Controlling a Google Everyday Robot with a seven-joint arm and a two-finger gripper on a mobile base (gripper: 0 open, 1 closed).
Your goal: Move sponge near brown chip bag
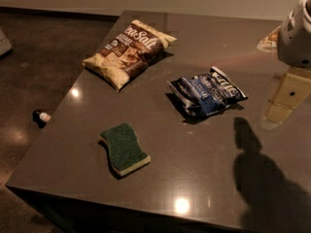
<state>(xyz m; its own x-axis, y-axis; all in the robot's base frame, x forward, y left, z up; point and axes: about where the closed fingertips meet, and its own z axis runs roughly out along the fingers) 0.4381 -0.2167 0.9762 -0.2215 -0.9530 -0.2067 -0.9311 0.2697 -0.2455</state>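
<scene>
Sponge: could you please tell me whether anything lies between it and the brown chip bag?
Nothing visible: bare tabletop separates the green wavy sponge from the brown Sea Salt chip bag. The blue chip bag lies aside; the pincer is at upper right.

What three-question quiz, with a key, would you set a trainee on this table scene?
1. True or false: the sponge is touching the brown chip bag.
2. The gripper is at the upper right edge of the view. Which thing lies nearest to it? A) sponge B) blue chip bag C) brown chip bag
3. Fill in: the sponge lies with its dark ___ side facing up.

Key: 1 false, they lie well apart; 2 B; 3 green.
</scene>
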